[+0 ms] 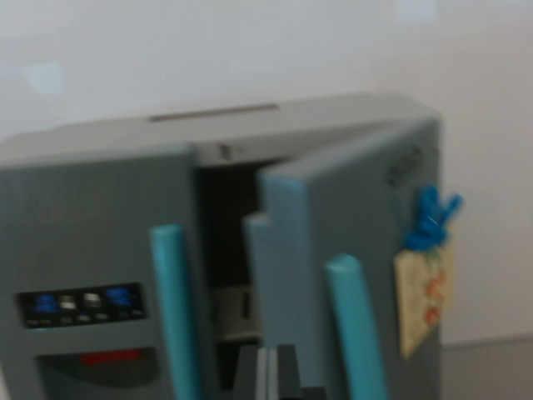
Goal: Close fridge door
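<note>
A grey toy fridge (250, 133) fills the wrist view. Its left door (92, 242) is shut flat, with a teal handle (175, 308) and a dark button panel (82, 305). The right door (358, 250) stands ajar, swung outward, showing a dark gap (225, 242) into the interior. That door has a teal handle (356, 325) and a paper note (425, 296) held by a blue clip (430, 218). My gripper (266, 375) shows only as dark fingertips at the bottom edge, in front of the gap between the doors; the frames do not show how its jaws stand.
A pale wall (266, 50) stands behind the fridge. A grey surface (487, 371) shows at the lower right, beside the fridge.
</note>
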Controlling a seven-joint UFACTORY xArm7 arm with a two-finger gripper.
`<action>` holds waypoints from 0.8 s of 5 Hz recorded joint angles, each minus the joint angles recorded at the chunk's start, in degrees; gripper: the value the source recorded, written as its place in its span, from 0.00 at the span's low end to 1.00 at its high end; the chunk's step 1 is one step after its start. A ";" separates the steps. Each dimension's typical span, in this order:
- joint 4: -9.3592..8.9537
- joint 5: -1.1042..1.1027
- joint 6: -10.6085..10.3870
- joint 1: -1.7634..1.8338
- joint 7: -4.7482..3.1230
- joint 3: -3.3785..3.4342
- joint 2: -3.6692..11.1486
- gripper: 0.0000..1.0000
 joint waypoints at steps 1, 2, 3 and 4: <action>0.00 0.00 0.00 0.00 0.00 -2.65 1.86 1.00; 0.00 0.00 0.00 0.00 0.00 -2.65 1.86 1.00; 0.00 0.00 0.00 0.00 0.00 -4.70 5.25 1.00; 0.00 0.00 0.00 0.00 0.00 -4.70 5.25 1.00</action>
